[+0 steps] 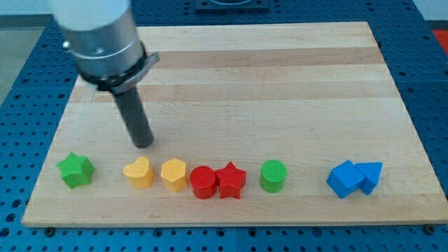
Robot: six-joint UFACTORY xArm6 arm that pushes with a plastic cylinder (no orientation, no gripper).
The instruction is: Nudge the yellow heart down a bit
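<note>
the pale wooden tabletop point(280, 84) filled most of the view, set on a blue perforated base point(21, 42); its upper part lay bare, and all the small plastic blocks stood in one row near the view's bottom edge; over the view's upper left hung the arm's grey metal cylinder point(98, 31), from which the straight dark rod ran down to my tip point(143, 145); there was no hand to open or close here, only this rod, so it gripped nothing.

the row, from the view's right, held a blue cube-like block point(344, 179) touching a blue triangular block point(371, 175); then, well apart, a green cylinder point(273, 175); then a red star point(231, 180) touching a red cylinder point(203, 182); a yellow hexagon-like block point(174, 174) just beside that; the yellow heart point(139, 172) just beside the hexagon; and a green star point(75, 170) apart at the view's left.

the step in hand looked like the approach, finished or nearly so; my tip stood just above the yellow heart, toward the view's top, close to its upper edge, though contact could not be told; the nudge itself seemed not yet made, since the heart sat level with its neighbours; the next move called for a short, straight push toward the view's bottom, centred on the heart so it would not twist into the yellow hexagon-like block, and stopped early, as the tabletop's lower edge was near.
</note>
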